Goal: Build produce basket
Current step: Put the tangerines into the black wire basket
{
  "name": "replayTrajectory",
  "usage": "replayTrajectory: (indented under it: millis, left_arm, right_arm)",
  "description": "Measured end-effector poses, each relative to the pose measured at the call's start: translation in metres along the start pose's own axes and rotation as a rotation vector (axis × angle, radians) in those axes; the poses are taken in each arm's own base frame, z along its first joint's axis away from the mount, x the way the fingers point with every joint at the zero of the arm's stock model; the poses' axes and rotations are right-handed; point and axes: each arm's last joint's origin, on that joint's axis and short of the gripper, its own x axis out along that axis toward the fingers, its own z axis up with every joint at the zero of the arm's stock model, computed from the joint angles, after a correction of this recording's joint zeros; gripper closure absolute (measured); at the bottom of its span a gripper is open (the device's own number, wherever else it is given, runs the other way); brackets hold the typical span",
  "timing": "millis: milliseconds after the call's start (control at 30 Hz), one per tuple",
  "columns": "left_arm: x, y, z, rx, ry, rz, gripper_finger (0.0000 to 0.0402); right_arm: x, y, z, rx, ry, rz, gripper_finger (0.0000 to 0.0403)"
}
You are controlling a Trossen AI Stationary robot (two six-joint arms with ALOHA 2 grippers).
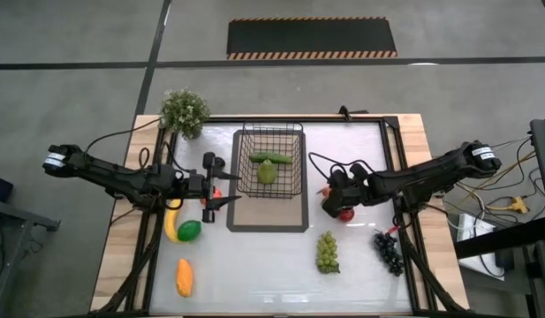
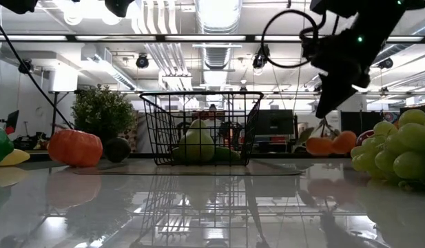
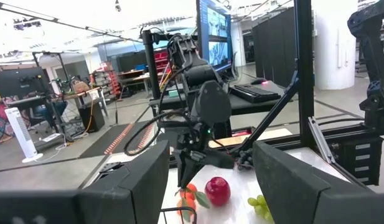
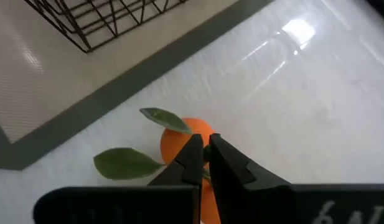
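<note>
The black wire basket [image 1: 270,159] stands on the dark-bordered mat [image 1: 268,221] and holds a green pear [image 1: 267,172] and a cucumber [image 1: 268,159]. My right gripper [image 1: 328,191] is shut on the stem of the orange pieces [image 4: 185,140] with green leaves, which hang above the table beside the red apple [image 1: 345,213]. The low view shows the oranges hanging from its tip [image 2: 322,110]. My left gripper [image 1: 217,187] is open and empty, held high over the tomato [image 2: 74,148], which lies left of the basket.
A banana [image 1: 170,225], a lime [image 1: 190,230] and an orange-yellow fruit [image 1: 184,276] lie at the near left. Green grapes [image 1: 327,252] and dark grapes [image 1: 389,252] lie at the near right. A potted plant [image 1: 184,112] stands at the far left corner.
</note>
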Motion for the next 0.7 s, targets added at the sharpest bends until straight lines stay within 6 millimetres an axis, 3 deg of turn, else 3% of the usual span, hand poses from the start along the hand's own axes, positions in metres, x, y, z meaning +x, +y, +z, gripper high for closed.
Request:
replayTrajectory:
  millis: [367,533,700]
  left_arm:
    - [-0.020,0.010,0.023,0.120,-0.128,0.062,0.0189]
    - [-0.026,0.009,0.012,0.134,-0.106,0.057,0.0189]
    - [-0.029,0.010,0.015,0.130,-0.129,0.065,0.0189]
  right_arm:
    - [-0.070,0.000,0.058,-0.015,-0.078,0.013,0.0394]
    - [-0.103,-0.001,0.087,0.003,-0.196,0.057,0.0394]
    - [-0.117,0.000,0.109,0.012,-0.249,0.075,0.0394]
